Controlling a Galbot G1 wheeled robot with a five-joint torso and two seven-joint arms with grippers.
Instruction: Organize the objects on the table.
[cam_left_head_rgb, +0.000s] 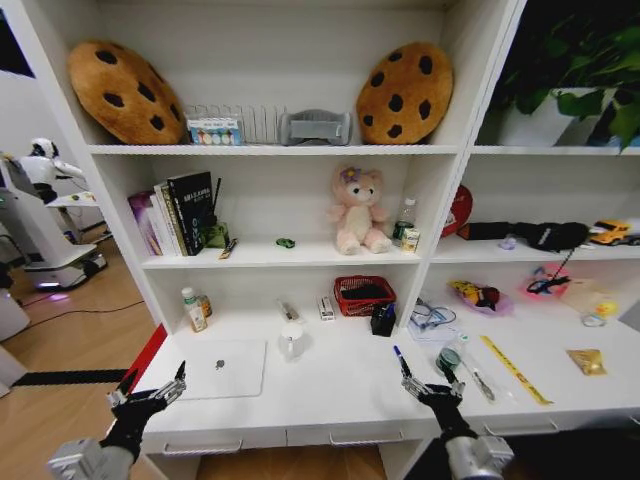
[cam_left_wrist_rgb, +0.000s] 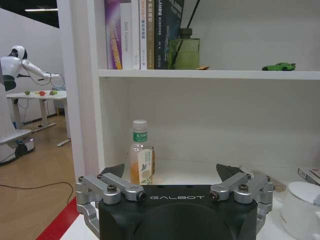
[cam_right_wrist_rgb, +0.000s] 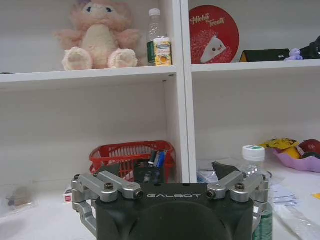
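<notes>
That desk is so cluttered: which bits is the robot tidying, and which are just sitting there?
For the job:
- silver laptop
- blue pen
- white desk

Just lying about:
- pink plush bear
- cookie cushions
- books
- red basket
- green toy car

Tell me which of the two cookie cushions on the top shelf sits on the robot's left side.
The larger-looking tilted cookie cushion, leaning in the top shelf's left corner above the books. The other cookie cushion leans in the right corner, above the pink plush bear.

Two cookie cushions lean on the top shelf. A pink plush bear sits below beside a bottle. Books stand left; a red basket rests underneath.
</notes>
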